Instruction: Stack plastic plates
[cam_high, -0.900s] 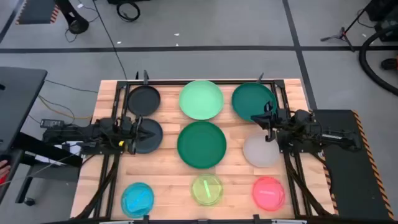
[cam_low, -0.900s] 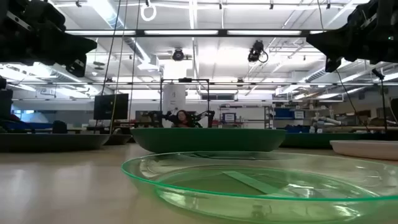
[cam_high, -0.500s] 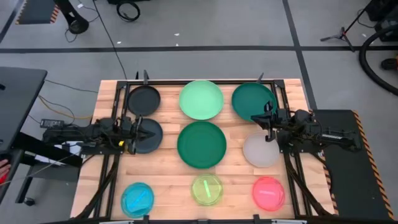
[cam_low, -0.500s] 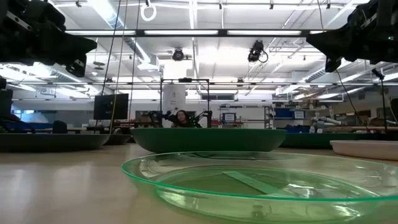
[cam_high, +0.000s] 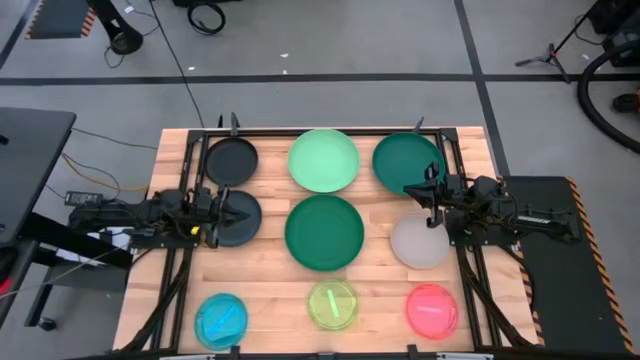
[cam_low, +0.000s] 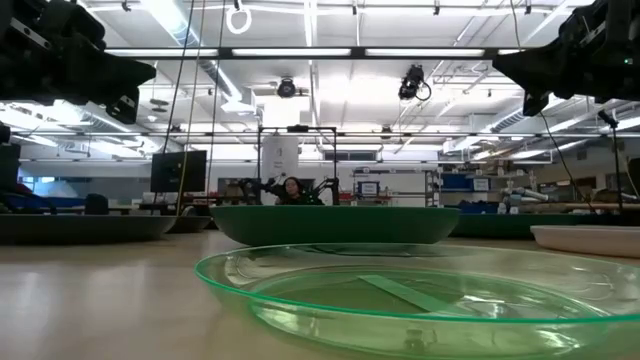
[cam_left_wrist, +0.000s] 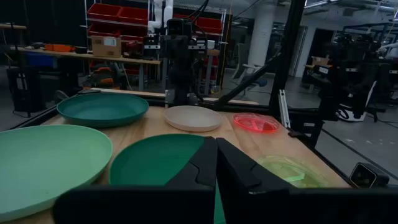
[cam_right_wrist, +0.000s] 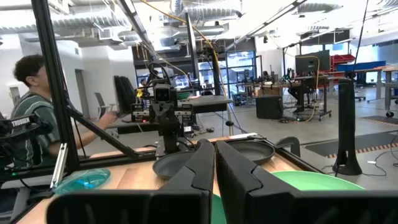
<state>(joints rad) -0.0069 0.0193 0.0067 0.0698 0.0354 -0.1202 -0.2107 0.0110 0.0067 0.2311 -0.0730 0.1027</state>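
Nine round plates lie flat and apart on the wooden table. In the far row are a black plate, a mint plate and a dark green plate. The middle row has a black-grey plate, a second dark green plate and a pale grey plate. Blue, yellow-green and pink small plates fill the near row. My left gripper hovers shut over the black-grey plate. My right gripper hovers shut over the near rim of the far right dark green plate.
Black frame rails run along the table's left and right sides and its far edge. Bare wood shows between the plate rows. A seated person is visible beyond the table's left side in the right wrist view.
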